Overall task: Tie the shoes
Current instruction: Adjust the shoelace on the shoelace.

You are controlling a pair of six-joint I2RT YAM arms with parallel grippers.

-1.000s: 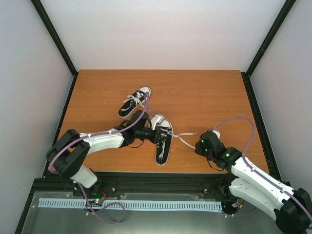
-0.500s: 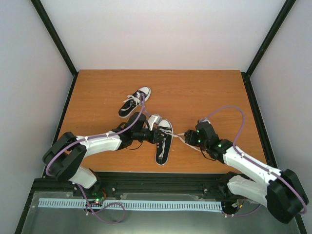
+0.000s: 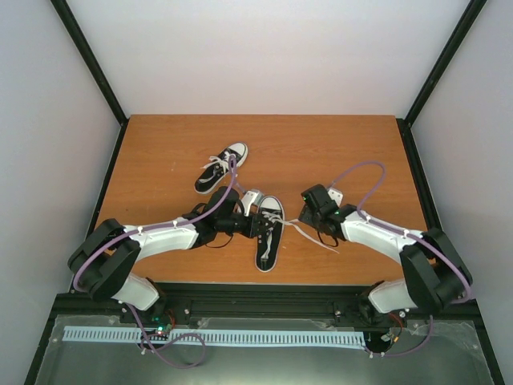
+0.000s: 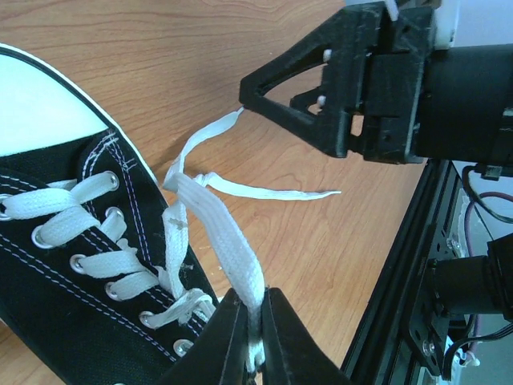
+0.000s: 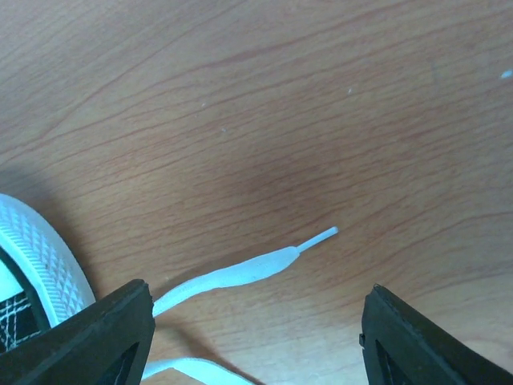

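The counter (image 3: 345, 152) carries the far shoe (image 3: 221, 167) toward the back left and the near shoe (image 3: 268, 234) at mid-front, between the arms. The near shoe has no bow, so tying looks partly done; the far shoe's laces are too small to judge. The left pincer (image 4: 250, 309) is clamped on a lace (image 4: 228, 249) rising from the near shoe's eyelets. The right pincer (image 5: 256, 321) gapes, holding nothing, over the other lace end (image 5: 256, 269) on the wood. A first loop is formed and held in the left pincer; the second loop and bow remain.
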